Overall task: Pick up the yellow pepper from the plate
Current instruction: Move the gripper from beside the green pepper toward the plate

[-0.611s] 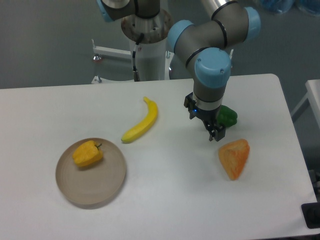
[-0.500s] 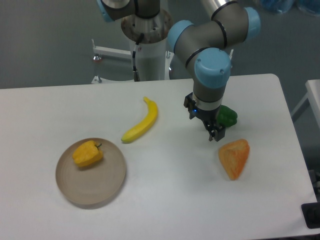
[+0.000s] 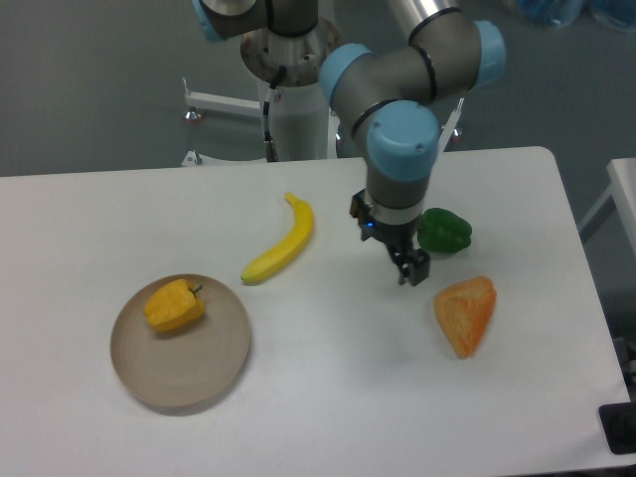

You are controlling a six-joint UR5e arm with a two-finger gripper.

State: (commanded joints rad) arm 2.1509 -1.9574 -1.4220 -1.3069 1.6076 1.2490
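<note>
gripper (image 3: 407, 270) empty, jaw gap can't tell from this angle | yellow pepper (image 3: 175, 305) on plate (image 3: 199, 373), well off to gripper's image-left and slightly nearer camera | pepper long axis roughly across frame, stem toward gripper | banana (image 3: 281, 243) between, off the direct line

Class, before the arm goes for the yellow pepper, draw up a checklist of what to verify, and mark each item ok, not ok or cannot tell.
1. Yellow pepper lies on the plate: ok.
2. Nothing covers the pepper: ok.
3. Gripper is above the pepper: not ok, it hangs between banana and green pepper.
4. Gripper holds nothing: ok.
5. Jaws open wide enough: cannot tell.
6. Banana lies off the plate: ok.
</note>
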